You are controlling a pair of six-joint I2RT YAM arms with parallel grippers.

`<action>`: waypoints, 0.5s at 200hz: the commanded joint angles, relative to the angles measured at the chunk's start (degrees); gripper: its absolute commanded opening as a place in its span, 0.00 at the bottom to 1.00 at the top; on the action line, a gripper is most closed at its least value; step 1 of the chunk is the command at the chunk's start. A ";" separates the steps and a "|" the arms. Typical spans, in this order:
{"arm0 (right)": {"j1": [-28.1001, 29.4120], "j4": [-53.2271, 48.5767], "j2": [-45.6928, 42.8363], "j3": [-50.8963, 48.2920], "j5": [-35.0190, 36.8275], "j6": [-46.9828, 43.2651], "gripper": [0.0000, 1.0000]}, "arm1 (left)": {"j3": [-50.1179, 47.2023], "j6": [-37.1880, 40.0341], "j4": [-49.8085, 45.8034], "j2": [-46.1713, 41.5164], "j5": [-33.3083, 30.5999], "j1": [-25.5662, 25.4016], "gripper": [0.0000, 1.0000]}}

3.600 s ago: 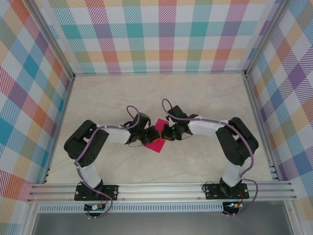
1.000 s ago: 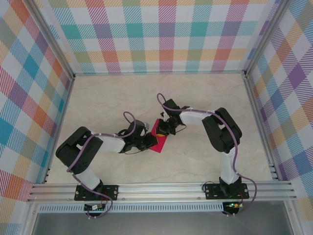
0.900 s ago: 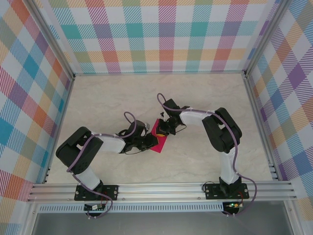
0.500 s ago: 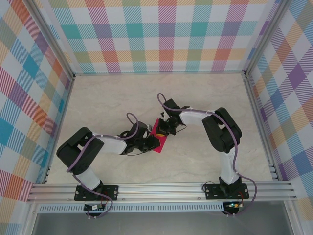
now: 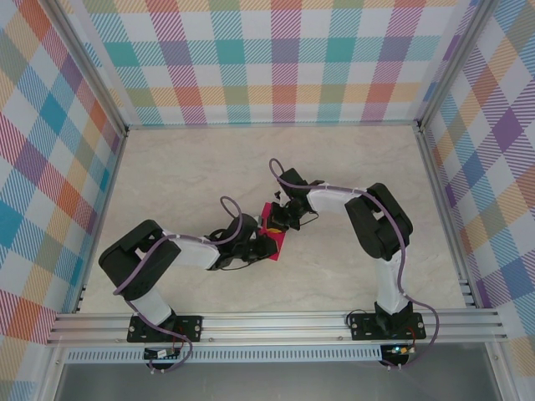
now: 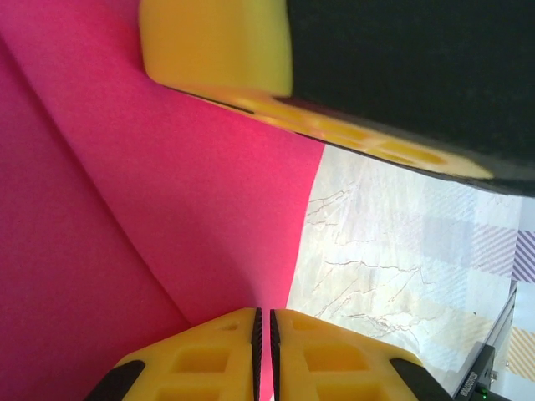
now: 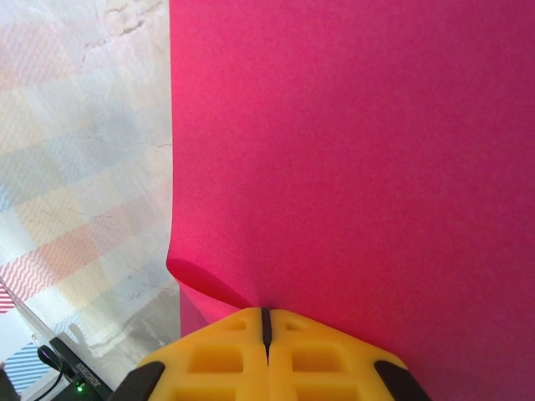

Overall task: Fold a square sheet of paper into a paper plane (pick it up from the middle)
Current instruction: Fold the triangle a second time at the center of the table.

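Note:
The square sheet of paper (image 5: pixel 277 240) is magenta-pink and lies partly folded at the table's middle, mostly under both grippers. In the left wrist view a diagonal crease crosses the sheet (image 6: pixel 167 209). My left gripper (image 6: pixel 264 322) is slightly open around the sheet's edge, which runs down between its yellow fingers. It reaches in from the left (image 5: pixel 264 242). My right gripper (image 7: pixel 266 316) is shut, with its tips set against the sheet (image 7: pixel 351 150), and a small curl of paper (image 7: pixel 201 284) rises beside them. From above the right gripper (image 5: pixel 281 220) sits on the sheet's far part. One right finger (image 6: pixel 226 50) shows just beyond the left gripper.
The pale marbled table (image 5: pixel 184 175) spreads open on all sides of the paper. Checked walls (image 5: pixel 276 67) close the back and both sides. An aluminium rail (image 5: pixel 276 322) carrying both arm bases runs along the near edge.
My left gripper has crept a little to the right along the sheet's near edge and now covers more of it. The right arm has shifted a little and come down.

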 commanded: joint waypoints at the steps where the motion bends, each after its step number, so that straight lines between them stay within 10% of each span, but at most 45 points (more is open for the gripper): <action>1: 0.01 -2.74 5.77 -1.45 6.49 0.60 0.05 | -2.07 -1.00 -5.00 -0.15 1.15 -3.39 0.14; 100: -0.26 -2.90 6.12 -1.54 6.71 0.26 0.05 | 0.28 0.65 -9.68 -1.61 -0.17 -5.35 0.14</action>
